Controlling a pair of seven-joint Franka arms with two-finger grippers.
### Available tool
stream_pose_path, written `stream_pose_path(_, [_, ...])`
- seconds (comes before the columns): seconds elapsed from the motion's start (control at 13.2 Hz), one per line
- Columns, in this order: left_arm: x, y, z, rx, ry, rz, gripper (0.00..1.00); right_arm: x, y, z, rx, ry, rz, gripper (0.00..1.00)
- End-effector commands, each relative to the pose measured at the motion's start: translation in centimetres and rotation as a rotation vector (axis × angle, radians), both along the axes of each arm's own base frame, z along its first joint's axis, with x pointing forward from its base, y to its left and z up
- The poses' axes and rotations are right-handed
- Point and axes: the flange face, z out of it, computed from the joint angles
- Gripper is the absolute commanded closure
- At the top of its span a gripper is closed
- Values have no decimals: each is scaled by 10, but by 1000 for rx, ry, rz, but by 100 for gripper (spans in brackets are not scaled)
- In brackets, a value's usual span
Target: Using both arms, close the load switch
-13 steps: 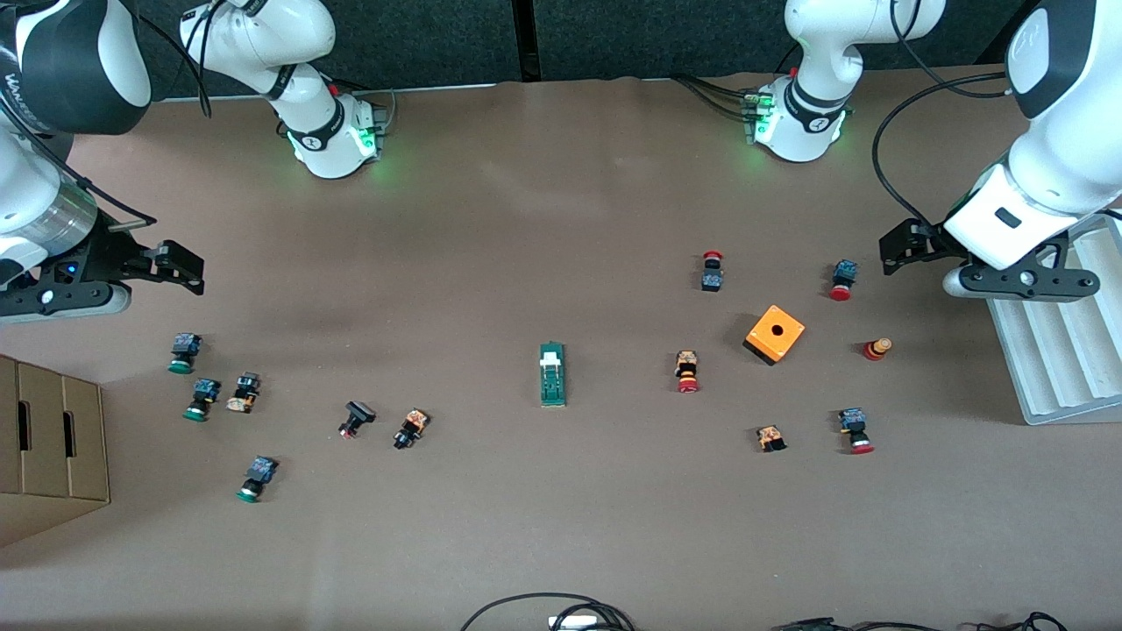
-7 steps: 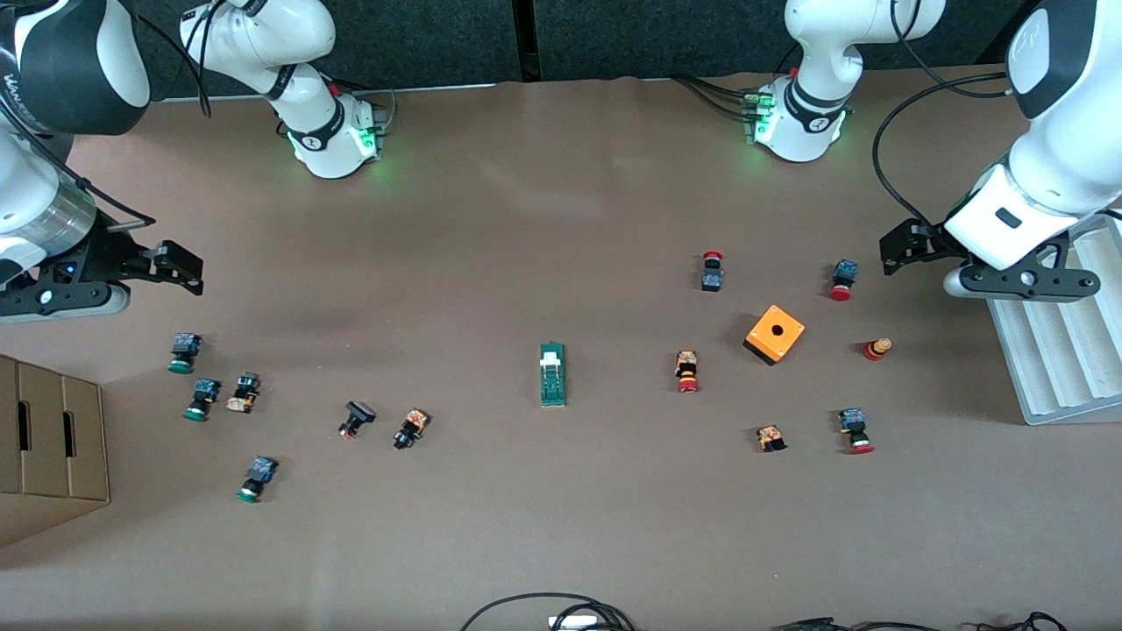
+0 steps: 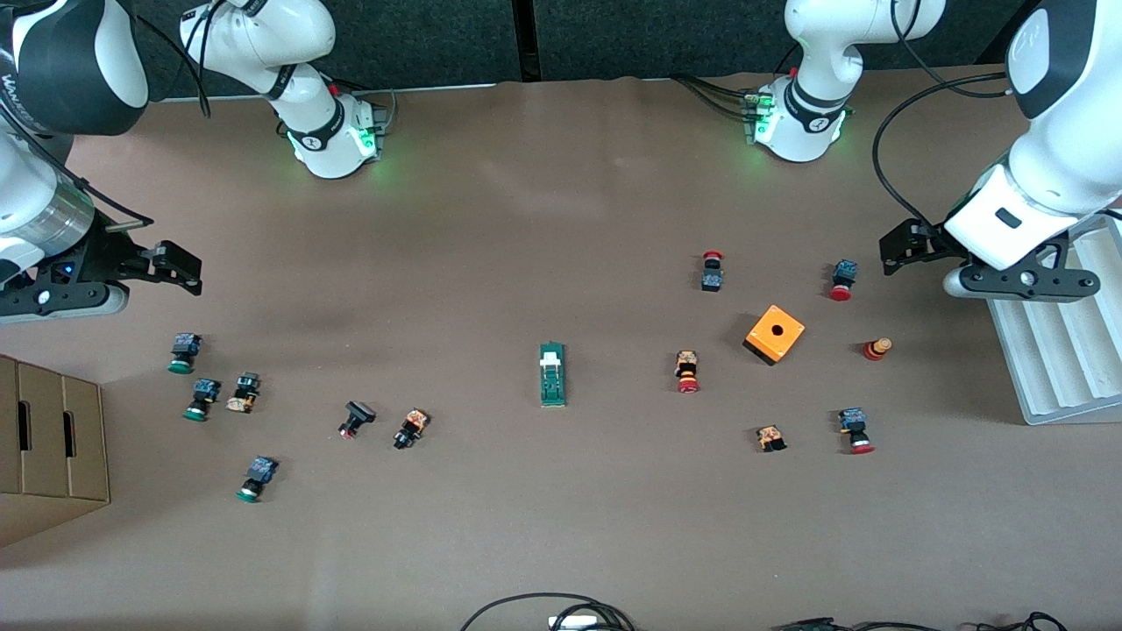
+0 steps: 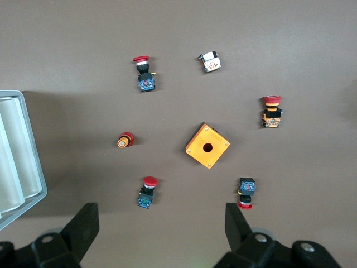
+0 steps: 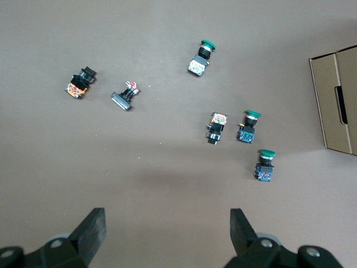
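Note:
The load switch (image 3: 552, 374) is a narrow dark-green block with a white sliding piece at its end farther from the front camera. It lies alone near the middle of the table and shows in neither wrist view. My left gripper (image 3: 896, 250) is open and empty, in the air at the left arm's end of the table, over bare table next to red-capped push buttons; in the left wrist view (image 4: 162, 223) nothing is between its fingers. My right gripper (image 3: 184, 267) is open and empty at the right arm's end, above green-capped push buttons; it is also empty in the right wrist view (image 5: 167, 229).
An orange cube box with a hole (image 3: 775, 334) and several red-capped push buttons lie toward the left arm's end. Several green-capped and black buttons lie toward the right arm's end. A cardboard box (image 3: 53, 438) and a white ribbed tray (image 3: 1052, 359) stand at the table's ends.

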Motion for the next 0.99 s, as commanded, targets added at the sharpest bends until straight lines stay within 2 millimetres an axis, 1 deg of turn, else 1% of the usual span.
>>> stream_pose_path(0.0, [-1, -1, 0, -9, 4, 4, 0, 4, -2, 3, -35, -5, 0, 0])
stream_pose_path(0.15, [-1, -2, 1, -20, 1, 8, 0, 4, -3, 4, -35, -7, -2, 0])
stream_pose_path(0.23, [-3, -8, 0, -37, 5, 18, 0, 4, -1, 4, -35, -7, 1, 0])
stream_pose_path(0.3, [-6, -28, 2, -41, 0, 37, 0, 4, -2, 3, -35, -5, 0, 0])
stream_pose_path(0.38, [-9, -50, 3, -35, -6, 91, 0, 4, -1, 3, -35, -5, 2, 0])
stream_pose_path(0.46, [-14, -75, 7, -31, -17, 128, 0, 4, 0, 3, -35, -5, 5, 0])
stream_pose_path(0.61, [-25, -117, 8, -23, -34, 141, 0, 4, 1, 3, -35, -5, 5, 0])
stream_pose_path(0.76, [-28, -138, 6, -32, -50, 172, 0, 4, 0, 3, -35, -5, 5, 0])
stream_pose_path(0.91, [-38, -175, 3, -46, -73, 227, 0, 4, 1, 2, -35, -4, 6, 0])
